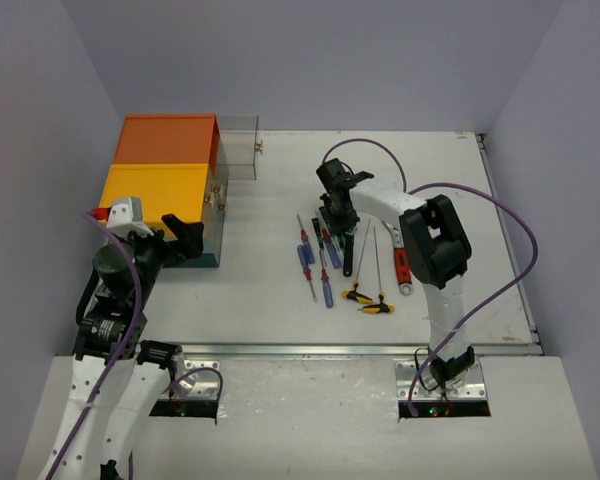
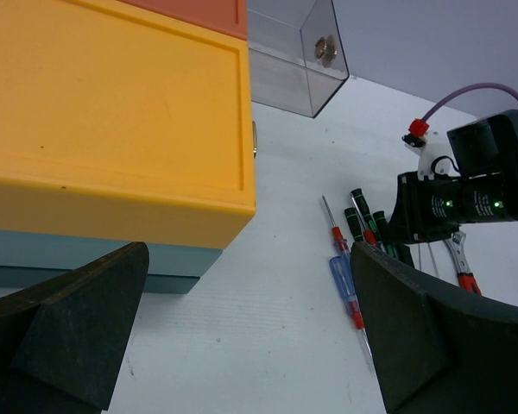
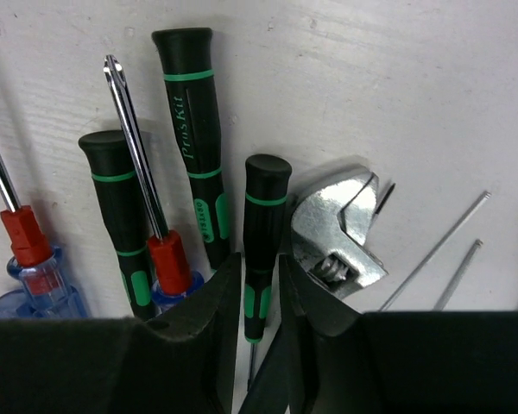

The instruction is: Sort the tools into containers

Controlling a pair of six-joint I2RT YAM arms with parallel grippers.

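From above, the containers, a teal box unit with one orange and one yellow top, stand at the far left of the tabletop. A clear drawer juts out to the right from under the orange top. The left tool hangs at the unit's near right corner. The right tool is down on the far end of a row of screwdrivers, well apart from the containers. Two hex keys and a red-handled wrench lie on the row's right.

In the left wrist view, the left tool is spread wide. The yellow top fills the upper left, just beyond the left-hand finger. The clear drawer sits farther off with its brass latch. The screwdrivers lie beyond the other finger.

In the right wrist view, the right tool straddles a slim black-and-green screwdriver. Its fingers sit hard beside the handle on either side, though a firm pinch cannot be told. The wrench's silver head lies just beside one finger, with more screwdrivers beside the other.
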